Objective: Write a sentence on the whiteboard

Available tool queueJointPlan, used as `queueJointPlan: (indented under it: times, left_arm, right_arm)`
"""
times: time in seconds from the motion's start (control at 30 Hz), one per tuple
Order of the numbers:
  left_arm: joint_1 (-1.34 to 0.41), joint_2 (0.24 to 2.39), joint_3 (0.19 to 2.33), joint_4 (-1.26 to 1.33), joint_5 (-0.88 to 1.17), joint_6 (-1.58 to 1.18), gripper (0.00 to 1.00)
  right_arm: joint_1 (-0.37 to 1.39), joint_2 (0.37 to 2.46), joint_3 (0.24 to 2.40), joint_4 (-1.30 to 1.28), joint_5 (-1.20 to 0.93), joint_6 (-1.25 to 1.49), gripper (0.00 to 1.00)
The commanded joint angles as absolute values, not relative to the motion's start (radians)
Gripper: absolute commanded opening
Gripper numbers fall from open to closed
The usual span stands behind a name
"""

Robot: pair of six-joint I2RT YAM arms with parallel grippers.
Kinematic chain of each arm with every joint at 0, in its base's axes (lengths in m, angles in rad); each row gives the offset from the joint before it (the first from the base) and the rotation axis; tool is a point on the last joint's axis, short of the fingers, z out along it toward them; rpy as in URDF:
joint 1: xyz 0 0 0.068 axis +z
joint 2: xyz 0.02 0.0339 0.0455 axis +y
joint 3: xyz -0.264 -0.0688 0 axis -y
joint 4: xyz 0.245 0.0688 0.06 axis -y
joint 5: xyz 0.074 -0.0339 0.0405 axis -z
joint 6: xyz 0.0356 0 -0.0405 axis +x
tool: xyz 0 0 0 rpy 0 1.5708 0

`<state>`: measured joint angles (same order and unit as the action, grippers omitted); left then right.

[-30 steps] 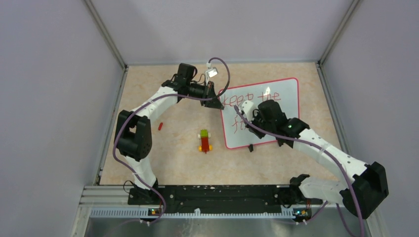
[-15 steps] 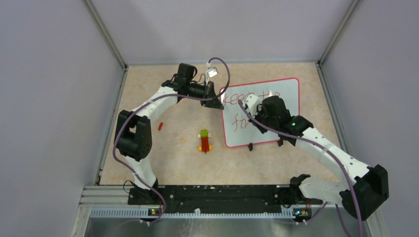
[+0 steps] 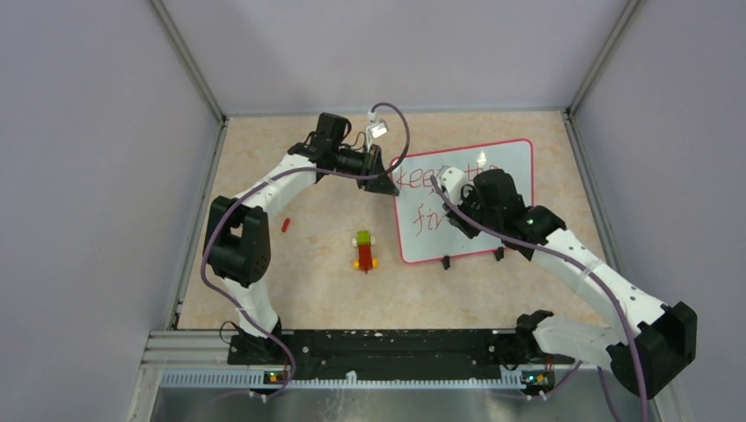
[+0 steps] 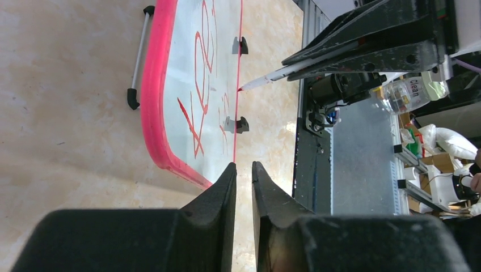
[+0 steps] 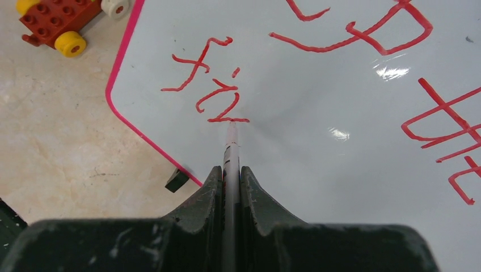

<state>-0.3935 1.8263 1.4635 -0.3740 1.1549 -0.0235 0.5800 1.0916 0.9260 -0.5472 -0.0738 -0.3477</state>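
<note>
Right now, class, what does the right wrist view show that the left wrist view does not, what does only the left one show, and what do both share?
Only the right wrist view shows the toy brick car, which sits off the corner of the whiteboard. Only the left wrist view shows the left gripper, its fingers almost together with nothing between them, and a bottle beyond the table. Both show the red-rimmed whiteboard, its red writing, and the marker clamped in the right gripper.
</note>
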Motion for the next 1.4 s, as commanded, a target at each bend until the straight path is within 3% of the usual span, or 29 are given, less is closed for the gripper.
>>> queueJointPlan:
  times: [0.0,0.17,0.47,0.6,1.07,1.37]
  left_arm:
    - [-0.397,1.81,1.448,-0.352,1.169,-0.009,0.24]
    - [-0.404,1.822,1.443,-0.351,1.174,-0.009,0.35]
    - [-0.44,1.852,1.441,-0.347,1.165,-0.009,0.39]
    - [-0.453,1.86,1.436,-0.334,1.166,-0.009,0.34]
    - [-0.478,1.861,1.379,-0.269,1.152,-0.05,0.0]
    - [-0.481,1.855,1.37,-0.268,1.138,-0.049,0.0]
  right_arm:
    - [0.574,1.037,0.988,-0.571,-0.146,-0.345,0.0]
    - [0.562,1.014,0.957,-0.565,-0.163,-0.318,0.0]
    - [0.51,0.989,0.909,-0.536,-0.232,-0.277,0.0]
    - [0.499,0.981,0.89,-0.531,-0.246,-0.268,0.0]
    - [0.495,0.964,0.858,-0.525,-0.26,-0.258,0.0]
    - [0.495,0.963,0.853,-0.503,-0.226,-0.261,0.0]
